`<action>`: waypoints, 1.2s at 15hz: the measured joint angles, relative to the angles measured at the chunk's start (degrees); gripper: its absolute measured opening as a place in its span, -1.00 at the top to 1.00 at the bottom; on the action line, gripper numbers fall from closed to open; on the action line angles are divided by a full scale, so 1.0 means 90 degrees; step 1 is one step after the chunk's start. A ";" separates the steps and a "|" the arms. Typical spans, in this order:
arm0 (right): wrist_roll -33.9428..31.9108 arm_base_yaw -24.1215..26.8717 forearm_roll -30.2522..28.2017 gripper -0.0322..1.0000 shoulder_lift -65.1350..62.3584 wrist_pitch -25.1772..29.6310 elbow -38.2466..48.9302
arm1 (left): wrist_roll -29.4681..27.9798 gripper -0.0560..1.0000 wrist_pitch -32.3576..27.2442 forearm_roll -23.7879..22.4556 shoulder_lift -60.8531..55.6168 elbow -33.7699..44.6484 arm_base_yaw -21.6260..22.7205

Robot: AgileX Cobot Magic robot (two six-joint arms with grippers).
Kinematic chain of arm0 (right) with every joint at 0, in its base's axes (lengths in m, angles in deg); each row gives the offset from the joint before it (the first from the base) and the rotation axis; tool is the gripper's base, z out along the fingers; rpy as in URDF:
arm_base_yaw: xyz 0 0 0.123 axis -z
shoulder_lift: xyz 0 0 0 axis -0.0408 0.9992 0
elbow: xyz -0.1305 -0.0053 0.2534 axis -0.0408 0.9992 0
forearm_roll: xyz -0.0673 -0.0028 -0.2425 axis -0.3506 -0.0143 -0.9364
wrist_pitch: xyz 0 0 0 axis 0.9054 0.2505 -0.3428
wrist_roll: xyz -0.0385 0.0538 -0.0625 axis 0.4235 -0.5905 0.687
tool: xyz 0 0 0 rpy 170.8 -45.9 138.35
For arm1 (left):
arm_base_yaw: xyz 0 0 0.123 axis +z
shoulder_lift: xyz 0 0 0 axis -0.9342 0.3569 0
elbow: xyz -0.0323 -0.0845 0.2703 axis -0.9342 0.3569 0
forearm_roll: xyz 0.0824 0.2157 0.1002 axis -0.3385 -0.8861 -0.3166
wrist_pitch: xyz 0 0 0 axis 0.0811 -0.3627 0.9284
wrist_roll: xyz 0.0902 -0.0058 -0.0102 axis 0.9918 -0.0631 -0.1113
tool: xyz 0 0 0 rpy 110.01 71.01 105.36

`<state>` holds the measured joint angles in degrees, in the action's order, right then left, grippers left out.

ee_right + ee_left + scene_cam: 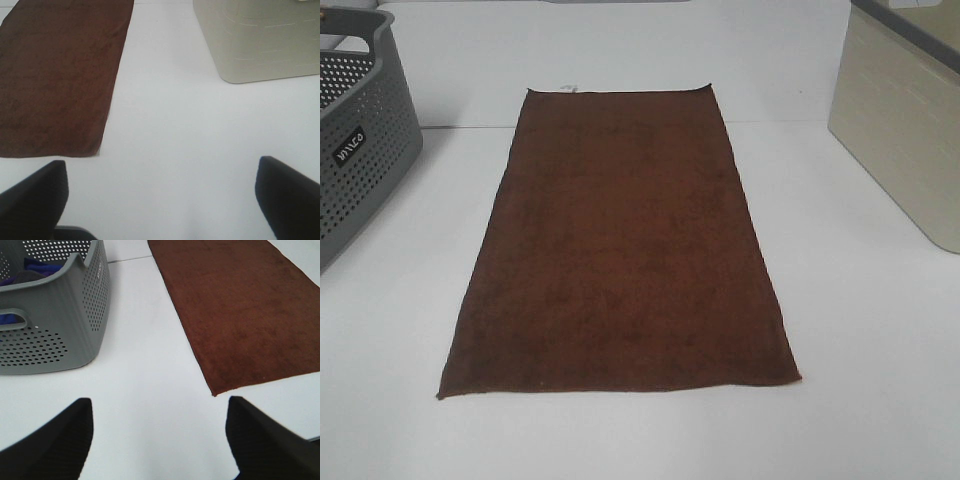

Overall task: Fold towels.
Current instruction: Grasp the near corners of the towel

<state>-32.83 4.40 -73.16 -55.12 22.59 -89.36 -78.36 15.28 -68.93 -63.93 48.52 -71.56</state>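
- My left gripper (159,402) was released: its two dark fingers (55,440) stood spread well apart above the white table (150,370), grasping nothing.
- My right gripper (161,162) was likewise released, its fingers (35,195) at their widest over the bare table (165,125), nothing held between them.
- A near corner of the towel (240,305) lay on the table just beyond my left gripper, apart from both fingers. The grey perforated basket (60,325) stood on the far side of that same stretch of table, with blue cloth (30,267) showing inside it.
- The other near corner of the towel (55,75) lay beyond my right gripper, untouched. The beige bin (260,40) stood well apart from the towel's long edge.
- In the high view, the dark reddish-brown towel (620,250) lay flat and fully spread at the middle of the table (860,350), its long axis running from six o'clock to twelve o'clock.
- A small white tag (568,87) showed at the towel's twelve o'clock hem, a little toward eleven.
- Taken from the towel's centre, the basket (360,150) stood at ten o'clock, bearing a black label (348,145); the bin (905,130) stood at two o'clock. Neither touched the towel.
- A thin seam (800,123) crossed the table from nine to three o'clock, passing under the towel's far end.
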 joint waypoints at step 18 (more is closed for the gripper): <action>0.0000 0.0000 0.0000 -0.91 0.0000 0.0000 0.0000 | 0.0000 -0.45 0.0000 0.0000 0.0000 0.0000 0.0000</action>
<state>-32.83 4.40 -73.16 -55.12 22.59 -89.36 -78.36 15.28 -68.93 -63.93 48.52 -71.56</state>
